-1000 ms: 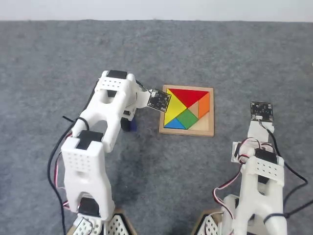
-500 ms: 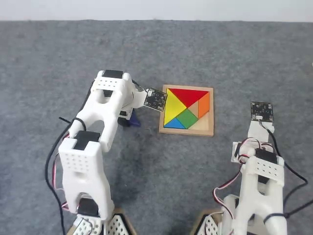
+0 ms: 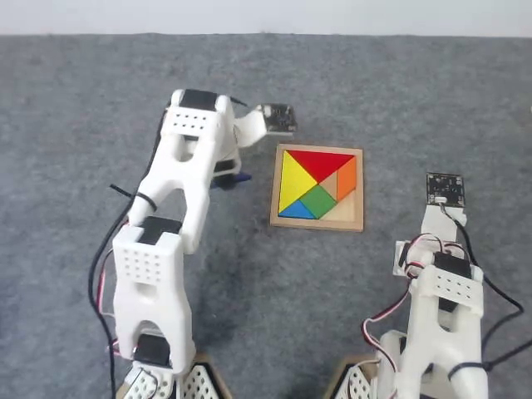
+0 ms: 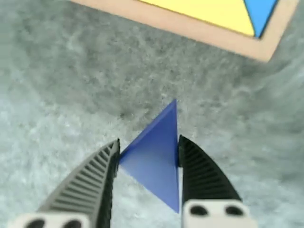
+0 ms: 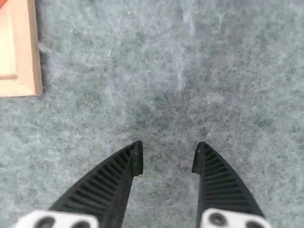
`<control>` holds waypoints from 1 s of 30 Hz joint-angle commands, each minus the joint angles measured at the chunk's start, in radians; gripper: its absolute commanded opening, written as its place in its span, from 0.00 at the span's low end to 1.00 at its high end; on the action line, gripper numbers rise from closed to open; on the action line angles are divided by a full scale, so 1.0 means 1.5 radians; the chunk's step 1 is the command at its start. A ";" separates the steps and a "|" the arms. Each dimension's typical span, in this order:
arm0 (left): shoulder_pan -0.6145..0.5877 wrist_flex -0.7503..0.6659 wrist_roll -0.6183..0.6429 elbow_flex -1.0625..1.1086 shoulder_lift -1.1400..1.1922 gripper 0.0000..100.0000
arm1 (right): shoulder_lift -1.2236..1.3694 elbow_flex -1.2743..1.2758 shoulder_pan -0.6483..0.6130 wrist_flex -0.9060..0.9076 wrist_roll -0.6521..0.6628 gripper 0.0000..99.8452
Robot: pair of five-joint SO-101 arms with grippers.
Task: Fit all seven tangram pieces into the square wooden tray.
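Observation:
The square wooden tray [image 3: 317, 221] lies mid-table and holds red [image 3: 320, 161], yellow [image 3: 293, 183], green [image 3: 318, 200], orange [image 3: 347, 178] and small blue [image 3: 297, 211] pieces; bare wood shows at its right and near-right. My left gripper [image 4: 147, 147] is shut on a dark blue triangle [image 4: 156, 161], held just above the carpet to the left of the tray [image 4: 190, 29]. That triangle [image 3: 235, 177] peeks out beside the left arm. My right gripper [image 5: 166, 159] is open over bare carpet, to the right of the tray's corner [image 5: 19, 57].
Grey carpet covers the whole table. The left arm [image 3: 187, 174] stretches along the tray's left side. The right arm [image 3: 440, 274] stands at the near right, its wrist [image 3: 445, 193] right of the tray. A pale wall runs along the far edge.
The left arm has swung toward the far side, carrying the dark blue triangle away from the tray's near-left corner; its wrist now sits beyond the tray's far-left corner. The right arm stayed still.

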 commanded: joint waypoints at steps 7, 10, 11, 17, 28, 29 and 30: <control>0.166 0.086 0.348 -0.099 -0.011 0.05 | -0.019 -0.006 -0.004 -0.008 0.005 0.18; 0.167 0.085 0.333 -0.109 -0.018 0.05 | -0.019 -0.005 -0.004 -0.008 0.007 0.18; 0.149 0.089 0.323 -0.121 -0.018 0.05 | -0.019 -0.005 -0.004 -0.008 0.007 0.18; -0.045 0.110 0.319 -0.235 -0.019 0.06 | -0.019 -0.005 -0.004 -0.008 0.009 0.18; -0.409 0.134 0.347 -0.354 -0.019 0.12 | -0.019 -0.005 -0.005 -0.008 0.009 0.18; -0.438 0.134 0.346 -0.343 -0.023 0.12 | -0.019 -0.005 -0.006 -0.008 0.009 0.18; -0.471 0.134 0.340 -0.324 -0.034 0.12 | -0.019 -0.005 -0.011 -0.008 0.009 0.18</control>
